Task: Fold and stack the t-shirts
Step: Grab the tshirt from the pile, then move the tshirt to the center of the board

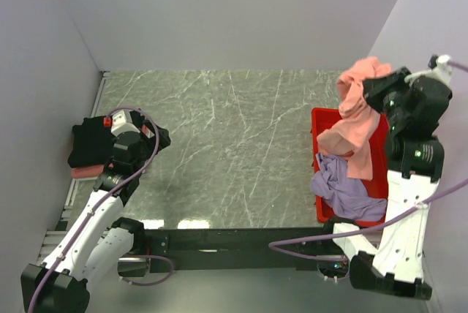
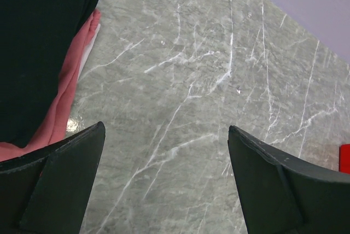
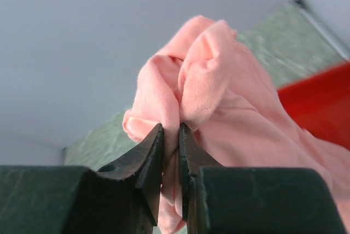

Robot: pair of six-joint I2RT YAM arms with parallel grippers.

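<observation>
Pinched in your right pincer [image 3: 170, 135], the salmon-pink t-shirt [image 3: 219, 81] hangs bunched over the red tray [image 1: 322, 118], so lift it clear, then spread it on the table [image 1: 219, 145] near your wide-open left pincer [image 2: 165, 127].

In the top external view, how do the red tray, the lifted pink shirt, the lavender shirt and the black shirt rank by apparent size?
1. red tray, by outline
2. pink shirt, lifted nearer the camera, so these two are unsure
3. lavender shirt
4. black shirt, partly hidden by the left arm
</observation>
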